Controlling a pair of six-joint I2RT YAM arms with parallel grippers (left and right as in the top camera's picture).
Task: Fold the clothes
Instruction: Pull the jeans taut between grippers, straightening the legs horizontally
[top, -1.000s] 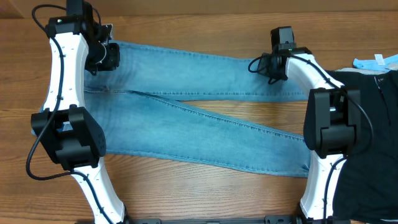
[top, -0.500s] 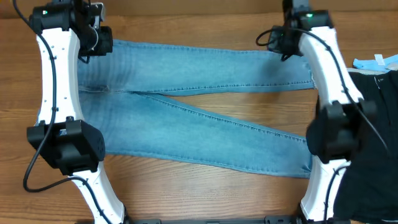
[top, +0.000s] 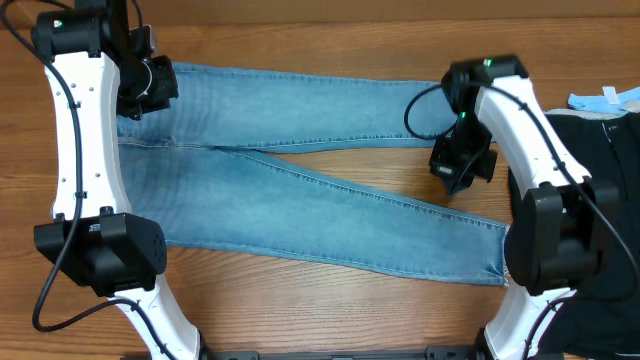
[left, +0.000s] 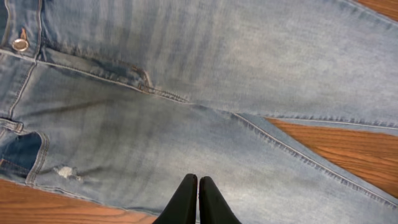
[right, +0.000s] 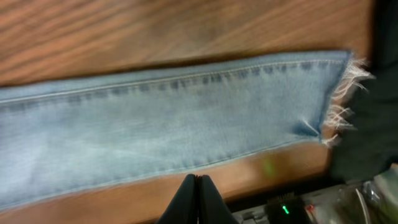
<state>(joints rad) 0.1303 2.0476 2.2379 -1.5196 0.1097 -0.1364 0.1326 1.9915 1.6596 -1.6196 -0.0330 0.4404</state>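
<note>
Denim jeans (top: 260, 215), light blue, lying flat on wooden table (top: 330, 300); waistband at left, legs spreading rightward in V, frayed hems at right. Left gripper (left: 198, 186) sitting over hip area, far left, fingers pressing together, gripping nothing. Right gripper (right: 196, 186) hanging over bare wood between legs, fingers closed, empty. Black cloth (top: 620, 170) lying at right edge.

No legible text, label or number anywhere.
</note>
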